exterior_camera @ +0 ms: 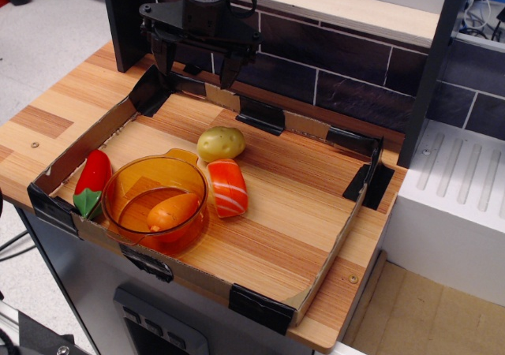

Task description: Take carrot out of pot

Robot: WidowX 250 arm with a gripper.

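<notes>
The carrot (172,211) is a small plain-orange teardrop lying inside the pot (126,185), a round translucent amber pot with a tab handle on its far rim, at the front left of the wooden tray. My gripper (196,65) hangs at the back of the tray, well above and behind the pot. Its two black fingers are spread apart and hold nothing.
A yellowish potato (221,143) lies just behind the pot. An orange piece with white stripes (227,187) lies against the pot's right side. A red pepper (92,180) lies to its left. Low cardboard walls (331,252) ring the tray. A dark tiled wall (331,63) stands behind.
</notes>
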